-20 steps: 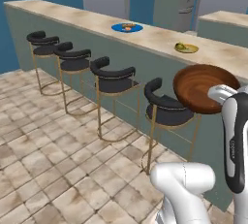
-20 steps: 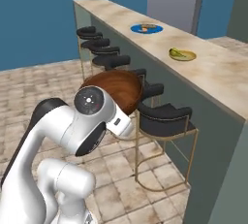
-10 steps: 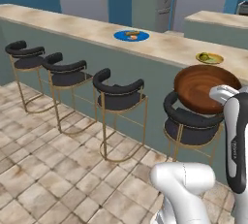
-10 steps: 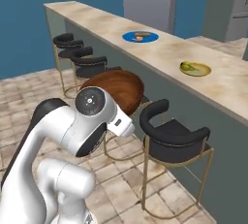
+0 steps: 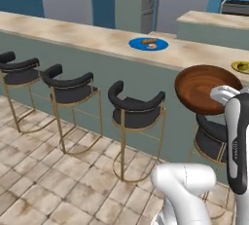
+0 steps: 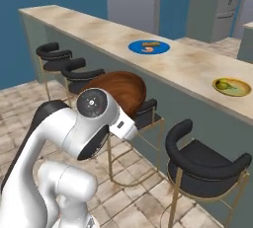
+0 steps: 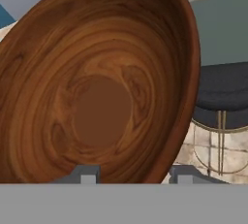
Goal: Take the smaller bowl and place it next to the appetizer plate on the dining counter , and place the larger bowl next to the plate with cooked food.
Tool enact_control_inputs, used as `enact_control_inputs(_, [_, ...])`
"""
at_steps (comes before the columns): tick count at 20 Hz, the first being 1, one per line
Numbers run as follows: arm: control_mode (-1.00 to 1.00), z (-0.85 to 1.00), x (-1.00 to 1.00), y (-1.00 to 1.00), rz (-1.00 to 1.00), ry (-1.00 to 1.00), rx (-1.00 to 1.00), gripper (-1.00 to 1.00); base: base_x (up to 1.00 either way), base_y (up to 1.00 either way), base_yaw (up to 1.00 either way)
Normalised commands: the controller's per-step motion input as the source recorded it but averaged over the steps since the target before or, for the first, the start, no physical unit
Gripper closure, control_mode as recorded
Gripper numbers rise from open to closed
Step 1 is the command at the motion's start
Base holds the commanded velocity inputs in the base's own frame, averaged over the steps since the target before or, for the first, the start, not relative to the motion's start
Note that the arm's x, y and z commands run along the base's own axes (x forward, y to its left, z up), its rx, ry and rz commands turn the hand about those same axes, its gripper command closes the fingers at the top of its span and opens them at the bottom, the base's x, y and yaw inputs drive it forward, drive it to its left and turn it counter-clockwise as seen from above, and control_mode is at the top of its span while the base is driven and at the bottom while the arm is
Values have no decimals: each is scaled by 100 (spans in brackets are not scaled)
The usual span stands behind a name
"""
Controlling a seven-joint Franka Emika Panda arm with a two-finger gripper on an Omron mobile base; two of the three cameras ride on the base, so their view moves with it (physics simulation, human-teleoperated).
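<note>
jaws (image 7: 131, 173) clenched on the rim of the big wooden bowl (image 7: 97, 82), with both dark tips (image 7: 86, 173) showing at the lower edge of the hand view, one on each side of the rim. bowl held up in the air, tilted on its side, so that the open inside faces the hand camera, showing the dark ring pattern of the wood and a flat round bottom. in the left base view, same bowl (image 5: 206, 88) seen at the end of the white arm, above a black stool (image 5: 214, 139) and just in front of the long beige desk (image 5: 87, 36), not touching its top. in the right base view, bowl (image 6: 121, 90) partly hidden behind the round white joint of the arm, also above the stools and on the near side of the desk (image 6: 192, 69).

on the desk top, blue plate (image 5: 149, 43) with a sausage and an orange shrimp lying flat, well apart from the bowl, further to the left along the desk in the left base view. small yellow plate (image 6: 231, 86) with a green food item at its centre lying further right along the same desk, at the right edge in the left base view (image 5: 241, 66). between the two plates, bare marble top.

row of black stools with thin gold legs (image 5: 136, 114) standing on the tiled floor along the front of the desk.
</note>
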Motion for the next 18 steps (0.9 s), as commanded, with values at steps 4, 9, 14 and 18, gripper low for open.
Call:
enact_control_inputs(4, [100,0,0,0,0,0,0,100,76,51,-28])
enact_control_inputs(9, [100,0,0,0,0,0,0,100,68,19,-26])
enact_control_inputs(14, [100,0,0,0,0,0,0,100,67,0,-21])
enact_control_inputs(18, [100,0,0,0,0,0,0,100,69,4,-23])
